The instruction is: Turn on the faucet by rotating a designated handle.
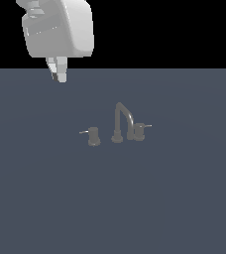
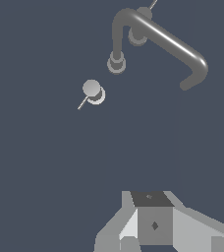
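- The faucet (image 1: 119, 123) stands near the middle of the dark grey desk (image 1: 45, 208): an arched spout (image 1: 124, 113) on a round base, with a short knob on either side.
- The handle (image 1: 93, 136) is the knob on the exterior view's left, its thin pale pin (image 1: 83, 132) pointing further left. The twin knob (image 1: 139, 131) sits on the other side of the spout, partly behind the spout's drooping end, with its pin pointing to the exterior view's right.
- In the wrist view the handle (image 2: 93, 91) shows from above as a pale round cap, with the spout (image 2: 158, 42) beyond it.
- The gripper (image 1: 58, 71) hangs high, well apart from the faucet and off toward the exterior view's left. It holds nothing.
- Its fingers look close together in the exterior view, but the wrist view shows only the pale blocks of the gripper (image 2: 153, 224) and not the tips, so I cannot tell whether it is released or clenched.
- Judged from this, the step in hand is the approach: the handle is untouched and no turning is done yet.
- The next move calls for bringing the gripper down beside the handle, on one side of the pin.
- A sideways push on the pin would then swing the knob about its upright axis.
- The approach should keep clear of the spout, which stands just beside the handle.
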`<state>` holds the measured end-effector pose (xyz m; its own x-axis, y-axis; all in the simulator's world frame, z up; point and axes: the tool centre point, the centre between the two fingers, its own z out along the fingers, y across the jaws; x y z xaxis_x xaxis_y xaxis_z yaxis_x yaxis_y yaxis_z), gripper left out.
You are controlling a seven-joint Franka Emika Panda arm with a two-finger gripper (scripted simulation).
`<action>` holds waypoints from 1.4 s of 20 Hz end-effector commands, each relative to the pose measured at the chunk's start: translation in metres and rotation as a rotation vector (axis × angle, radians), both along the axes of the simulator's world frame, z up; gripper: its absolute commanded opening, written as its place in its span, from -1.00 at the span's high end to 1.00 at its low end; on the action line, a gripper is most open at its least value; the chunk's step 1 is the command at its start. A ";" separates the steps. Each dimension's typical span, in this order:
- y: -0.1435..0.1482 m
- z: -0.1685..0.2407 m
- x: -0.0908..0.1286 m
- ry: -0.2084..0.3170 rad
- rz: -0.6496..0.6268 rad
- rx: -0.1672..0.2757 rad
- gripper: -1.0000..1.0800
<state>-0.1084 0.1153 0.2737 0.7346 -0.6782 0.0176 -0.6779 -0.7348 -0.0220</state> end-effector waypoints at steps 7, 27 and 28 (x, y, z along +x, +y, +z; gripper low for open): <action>0.011 -0.047 0.038 0.005 -0.138 0.006 1.00; 0.010 -0.164 0.134 0.020 -0.480 0.001 1.00; 0.009 -0.169 0.139 0.021 -0.496 0.001 1.00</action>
<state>0.0230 0.1258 0.1131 0.3485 -0.9373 0.0045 -0.9373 -0.3485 -0.0054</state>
